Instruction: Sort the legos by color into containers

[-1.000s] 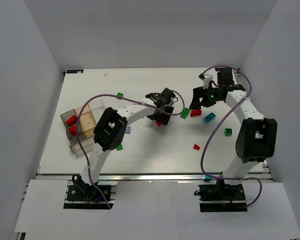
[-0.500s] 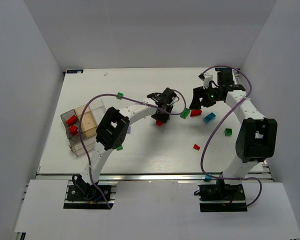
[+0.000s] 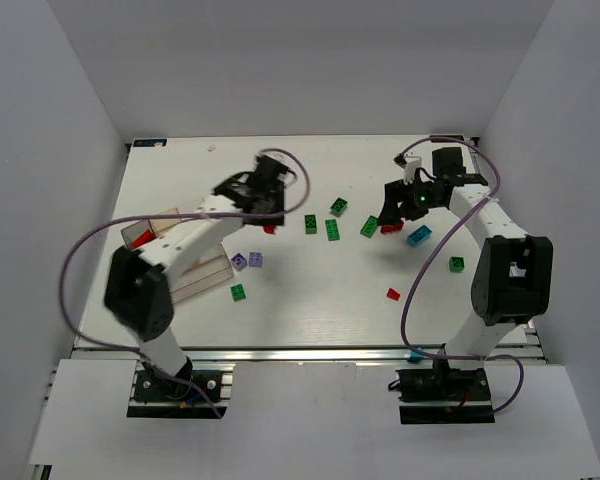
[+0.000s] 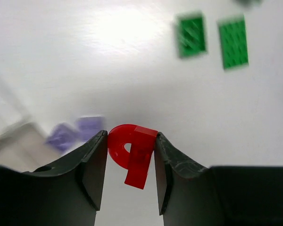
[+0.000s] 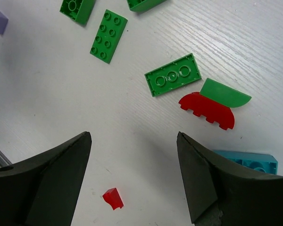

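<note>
red rounded brick [image 4: 131,155] sits pinched between your left jaws, apparently clear of the surface [image 3: 320,300] near the purple bricks [image 4: 89,127], likely held so it can join the reds [image 3: 140,240] in the clear container [image 3: 208,272]. your right jaws hang spread over a red arched brick [image 5: 206,111], not yet lined up to close on it.

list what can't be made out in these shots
- Top external: the clear container is mostly covered by the left arm, so most of its contents are hidden.
- Left wrist: the purple bricks and green bricks are motion-blurred; studs unreadable.
- Right wrist: the teal brick is partly hidden behind a finger of the right tool.
</note>
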`<act>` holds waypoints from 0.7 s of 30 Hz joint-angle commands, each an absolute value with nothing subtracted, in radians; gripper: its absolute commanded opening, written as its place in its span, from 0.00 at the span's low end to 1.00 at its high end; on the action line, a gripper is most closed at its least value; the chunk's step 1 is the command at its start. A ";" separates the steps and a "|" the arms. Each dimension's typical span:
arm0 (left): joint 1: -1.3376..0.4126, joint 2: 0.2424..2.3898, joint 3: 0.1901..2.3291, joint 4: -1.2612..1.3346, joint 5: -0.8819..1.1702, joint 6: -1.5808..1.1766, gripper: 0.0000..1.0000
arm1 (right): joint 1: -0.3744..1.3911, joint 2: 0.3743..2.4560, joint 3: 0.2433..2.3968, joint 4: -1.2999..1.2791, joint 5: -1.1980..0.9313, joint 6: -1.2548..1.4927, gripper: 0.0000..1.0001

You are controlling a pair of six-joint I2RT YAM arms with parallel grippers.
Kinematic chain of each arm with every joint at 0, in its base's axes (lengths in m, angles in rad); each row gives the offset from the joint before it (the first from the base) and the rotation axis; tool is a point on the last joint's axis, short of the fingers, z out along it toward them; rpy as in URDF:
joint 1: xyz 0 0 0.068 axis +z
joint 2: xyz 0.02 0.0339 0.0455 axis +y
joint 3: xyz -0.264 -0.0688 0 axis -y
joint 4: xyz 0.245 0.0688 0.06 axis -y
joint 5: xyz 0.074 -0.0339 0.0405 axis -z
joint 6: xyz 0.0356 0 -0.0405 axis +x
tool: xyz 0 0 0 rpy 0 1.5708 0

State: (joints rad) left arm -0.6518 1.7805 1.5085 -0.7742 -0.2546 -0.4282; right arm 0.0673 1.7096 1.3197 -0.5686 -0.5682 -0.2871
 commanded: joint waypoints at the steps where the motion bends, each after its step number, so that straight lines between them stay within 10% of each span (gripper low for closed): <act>1: -0.507 1.550 1.404 -0.805 -0.412 -0.512 0.00 | 0.084 1.660 1.310 -0.546 -0.615 -0.318 0.78; 21: 0.159 1.446 1.157 -0.743 -0.485 -0.462 0.05 | 0.110 1.655 1.304 -0.538 -0.612 -0.362 0.78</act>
